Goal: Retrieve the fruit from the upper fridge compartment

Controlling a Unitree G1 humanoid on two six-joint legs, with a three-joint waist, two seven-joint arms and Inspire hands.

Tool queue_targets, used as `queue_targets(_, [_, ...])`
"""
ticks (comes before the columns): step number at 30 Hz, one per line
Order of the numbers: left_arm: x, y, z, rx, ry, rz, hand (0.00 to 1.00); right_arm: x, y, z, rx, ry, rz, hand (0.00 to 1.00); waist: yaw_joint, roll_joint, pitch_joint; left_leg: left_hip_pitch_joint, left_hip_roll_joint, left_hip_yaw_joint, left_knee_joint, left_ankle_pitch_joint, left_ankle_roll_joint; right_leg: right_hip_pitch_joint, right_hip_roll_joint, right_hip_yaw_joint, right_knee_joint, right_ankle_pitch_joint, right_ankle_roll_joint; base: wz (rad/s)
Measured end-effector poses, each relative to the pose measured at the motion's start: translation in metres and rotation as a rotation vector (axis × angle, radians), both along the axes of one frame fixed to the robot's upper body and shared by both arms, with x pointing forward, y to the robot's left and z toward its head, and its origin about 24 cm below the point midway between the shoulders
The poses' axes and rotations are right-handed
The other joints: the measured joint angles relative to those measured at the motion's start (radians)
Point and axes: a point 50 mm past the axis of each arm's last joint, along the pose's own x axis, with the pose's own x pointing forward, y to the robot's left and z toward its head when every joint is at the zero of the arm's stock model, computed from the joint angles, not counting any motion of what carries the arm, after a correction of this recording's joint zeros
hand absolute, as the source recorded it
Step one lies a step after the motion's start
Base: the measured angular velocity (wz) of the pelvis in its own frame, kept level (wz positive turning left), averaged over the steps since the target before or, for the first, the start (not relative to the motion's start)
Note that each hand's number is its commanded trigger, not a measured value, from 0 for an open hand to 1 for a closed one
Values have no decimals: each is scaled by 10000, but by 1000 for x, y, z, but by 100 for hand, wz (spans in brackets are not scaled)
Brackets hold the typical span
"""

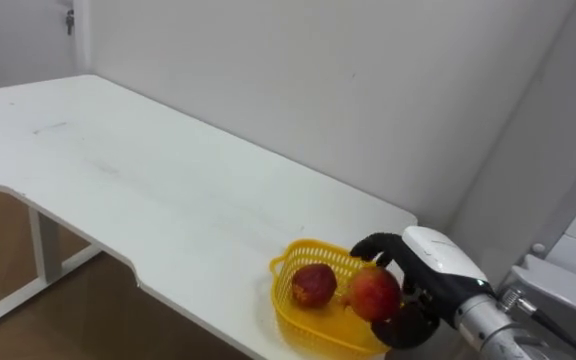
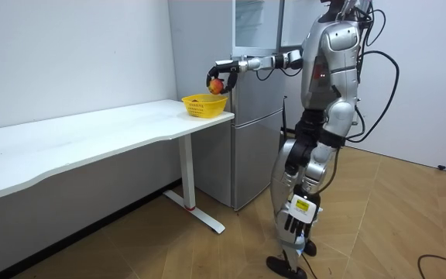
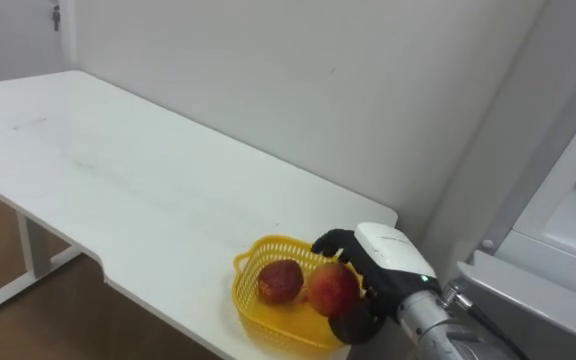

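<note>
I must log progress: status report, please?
Right hand opening to release apple, above yellow basket. Second apple in basket. Left hand hangs at side. Nothing in the way.

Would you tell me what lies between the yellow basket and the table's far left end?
Nothing: the white table is bare from the yellow basket leftwards, in both eye views. The right robot hand holds an apple over the basket.

We see a long white table (image 1: 168,190) with a wavy front edge standing against a pale wall (image 1: 318,70). Beneath it, we make out a wooden floor (image 2: 207,252).
</note>
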Motion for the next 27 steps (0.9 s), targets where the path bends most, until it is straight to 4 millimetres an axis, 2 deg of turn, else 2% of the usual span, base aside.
queue_targets(2, [-3,0,0,36,107,48,0,0,0,0,-1,4,-8,0,-4,39,-60,11,-1,0,4,0,0,11,-1,0,2,0,-1,0])
queue_targets(5, [-4,0,0,50,156,67,0,0,0,0,-1,6,-18,0,-7,69,-84,25,-1,-10,10,1,-1,27,0,0,10,1,-2,0])
queue_targets(27, [-6,-2,-1,-45,160,57,0,0,2,1,63,-68,147,0,-35,161,-22,25,-1,35,-11,-3,5,-2,-69,44,9,2,-4,0])
